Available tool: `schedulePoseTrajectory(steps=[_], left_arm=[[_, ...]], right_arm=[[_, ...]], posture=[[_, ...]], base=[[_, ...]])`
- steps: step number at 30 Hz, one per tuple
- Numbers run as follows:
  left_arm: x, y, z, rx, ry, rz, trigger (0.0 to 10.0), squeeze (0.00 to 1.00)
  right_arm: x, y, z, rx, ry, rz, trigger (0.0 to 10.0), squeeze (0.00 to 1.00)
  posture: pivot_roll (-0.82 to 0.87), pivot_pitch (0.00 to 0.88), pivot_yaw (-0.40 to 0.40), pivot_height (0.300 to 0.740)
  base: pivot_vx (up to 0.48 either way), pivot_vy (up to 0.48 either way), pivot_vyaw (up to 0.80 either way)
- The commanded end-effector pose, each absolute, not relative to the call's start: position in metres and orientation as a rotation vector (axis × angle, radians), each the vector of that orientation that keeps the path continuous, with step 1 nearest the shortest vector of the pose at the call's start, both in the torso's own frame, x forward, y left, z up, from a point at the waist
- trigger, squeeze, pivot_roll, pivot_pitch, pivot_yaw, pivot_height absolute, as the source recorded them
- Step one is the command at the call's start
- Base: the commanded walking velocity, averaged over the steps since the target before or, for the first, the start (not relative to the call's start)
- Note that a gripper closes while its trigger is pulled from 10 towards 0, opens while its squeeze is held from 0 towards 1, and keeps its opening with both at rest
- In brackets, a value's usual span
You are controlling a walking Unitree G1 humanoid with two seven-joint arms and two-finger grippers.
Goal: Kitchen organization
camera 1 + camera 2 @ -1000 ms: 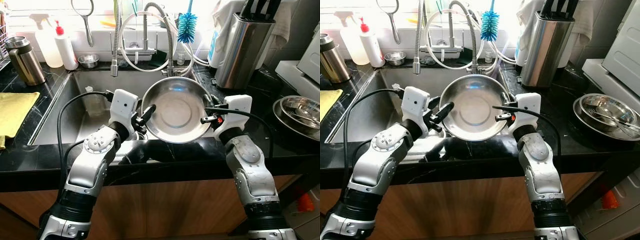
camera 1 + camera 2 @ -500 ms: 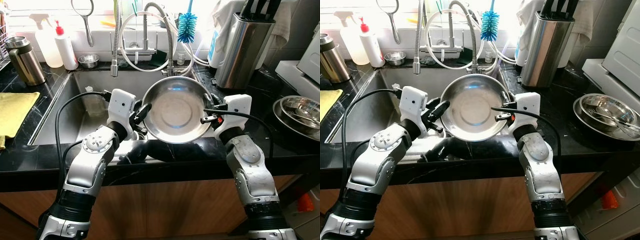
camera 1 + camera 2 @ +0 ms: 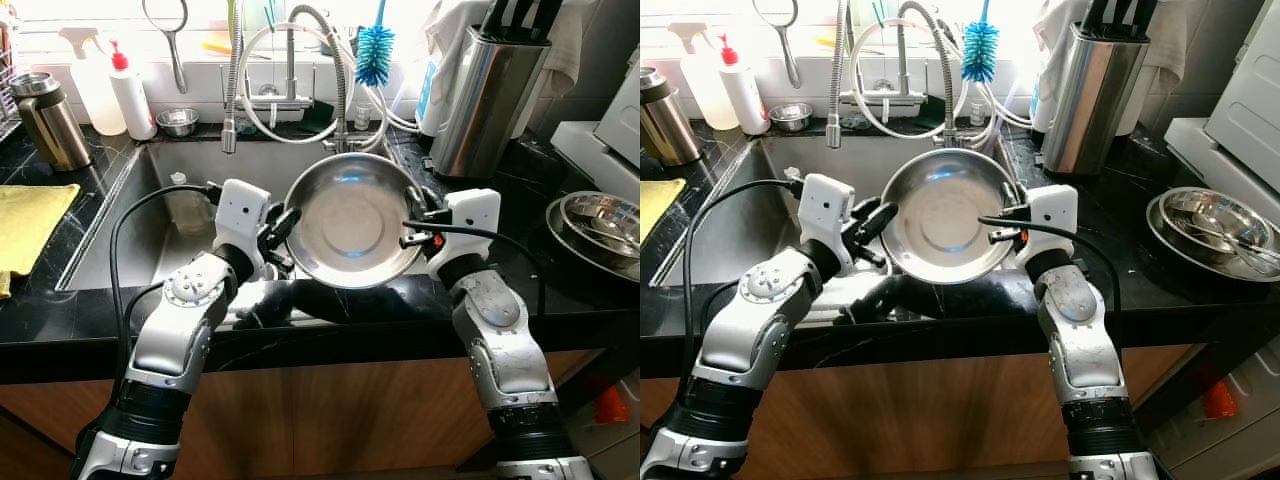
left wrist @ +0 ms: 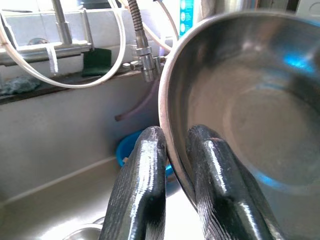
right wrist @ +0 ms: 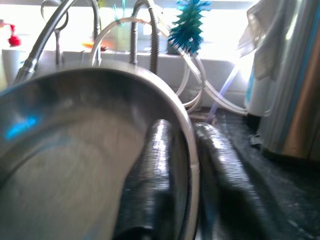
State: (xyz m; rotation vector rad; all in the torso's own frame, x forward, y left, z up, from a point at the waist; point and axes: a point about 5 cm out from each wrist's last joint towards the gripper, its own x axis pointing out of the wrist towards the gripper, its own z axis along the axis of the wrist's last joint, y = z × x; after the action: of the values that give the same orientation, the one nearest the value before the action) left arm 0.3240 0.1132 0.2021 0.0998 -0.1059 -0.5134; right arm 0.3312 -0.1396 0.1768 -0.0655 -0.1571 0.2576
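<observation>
**Q:** What moves between the earlier pictures and this one?

**A:** Only slightly, the bowl (image 3: 352, 220): over the last second it stays at about the same height and tips its open side more toward the camera, above the front edge of the sink (image 3: 150, 215). Both arms shift with it; nothing else on the bench (image 3: 60, 315) changes place.

**Q:** How do the hands hold it?

**A:** By opposite sides of the rim. The left hand (image 4: 172, 165) has its two fingers narrowed on the rim, one inside the bowl and one outside. The right hand (image 5: 182, 165) grips the far side the same way, the rim running between its fingers.

**Q:** Where is the bowl relative to the fixtures?

**A:** It hangs in the air, clear of the sink floor, in front of the tap (image 3: 290, 60) and its looped hose. A blue brush (image 3: 374, 52) stands behind it, a knife block (image 3: 485, 90) to the right of that, and a stack of steel bowls (image 3: 595, 225) sits further right on the bench.

**Q:** What does the small tilt mean for the task?

**A:** Only that the bowl is being held over the sink, with putting it down not yet done. The sink looks the likeliest destination, though that is a judgement.

**Q:** What is the risk?

**A:** A smooth, possibly wet rim may slip between thin fingers if either arm leads the other.
</observation>
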Motion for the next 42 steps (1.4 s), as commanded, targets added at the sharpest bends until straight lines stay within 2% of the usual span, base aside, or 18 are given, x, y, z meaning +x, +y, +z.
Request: schedulePoseTrajectory(steps=[1,15,16,20,23,24,25,26,27,28,35,42], left_arm=[[0.319,0.097,0.192,0.142,-0.060,-0.613,0.0,0.00],[0.321,0.098,0.193,0.120,-0.061,-0.589,0.0,0.00],[0.322,0.100,0.193,0.104,-0.062,-0.567,0.0,0.00],[0.326,0.104,0.197,0.064,-0.074,-0.514,0.0,0.00],[0.330,0.110,0.223,-0.164,-0.199,-0.364,0.0,0.00],[0.330,0.110,0.223,-0.164,-0.199,-0.364,0.0,0.00],[0.329,0.109,0.228,-0.202,-0.227,-0.356,2.6,0.00],[0.329,0.109,0.228,-0.202,-0.227,-0.356,2.6,0.00],[0.328,0.107,0.230,-0.221,-0.243,-0.360,4.1,0.00],[0.327,0.105,0.232,-0.230,-0.254,-0.370,10.0,0.00],[0.325,0.102,0.235,-0.231,-0.280,-0.373,10.0,0.00],[0.333,0.123,0.239,-0.227,-0.320,-0.176,10.0,0.00]], right_arm=[[0.335,-0.129,0.190,-0.057,-0.198,0.297,10.0,1.00],[0.335,-0.129,0.189,-0.069,-0.192,0.292,10.0,1.00],[0.335,-0.129,0.189,-0.070,-0.193,0.292,10.0,0.00],[0.335,-0.128,0.189,-0.070,-0.194,0.295,10.0,0.00],[0.335,-0.122,0.188,-0.066,-0.189,0.314,10.0,0.00],[0.335,-0.122,0.188,-0.066,-0.189,0.314,10.0,0.00],[0.335,-0.121,0.187,-0.065,-0.187,0.318,10.0,0.00],[0.335,-0.121,0.187,-0.065,-0.187,0.318,10.0,0.00],[0.335,-0.121,0.187,-0.065,-0.186,0.321,10.0,0.00],[0.335,-0.121,0.187,-0.064,-0.185,0.324,10.0,0.00],[0.334,-0.120,0.185,-0.064,-0.177,0.338,10.0,0.00],[0.334,-0.119,0.185,-0.064,-0.178,0.334,10.0,0.00]], posture=[[0.01,0.021,-0.032,0.740],[0.01,0.025,-0.032,0.740],[0.01,0.026,-0.032,0.740],[0.01,0.027,-0.032,0.740],[0.01,0.029,-0.033,0.740],[0.01,0.029,-0.033,0.740],[0.01,0.029,-0.032,0.740],[0.01,0.029,-0.032,0.740],[0.01,0.029,-0.032,0.740],[0.01,0.028,-0.032,0.740],[0.01,0.028,-0.031,0.740],[0.01,0.028,-0.030,0.740]], base=[[0.000,0.000,0.00],[0.000,0.000,0.00],[0.000,0.000,0.00],[0.000,0.000,0.00],[0.000,0.000,0.00],[0.000,0.000,0.00],[0.000,0.000,0.00],[0.000,0.000,0.00],[0.000,0.000,0.00],[0.000,0.000,0.00],[0.000,0.000,0.00],[0.000,0.000,0.00]])
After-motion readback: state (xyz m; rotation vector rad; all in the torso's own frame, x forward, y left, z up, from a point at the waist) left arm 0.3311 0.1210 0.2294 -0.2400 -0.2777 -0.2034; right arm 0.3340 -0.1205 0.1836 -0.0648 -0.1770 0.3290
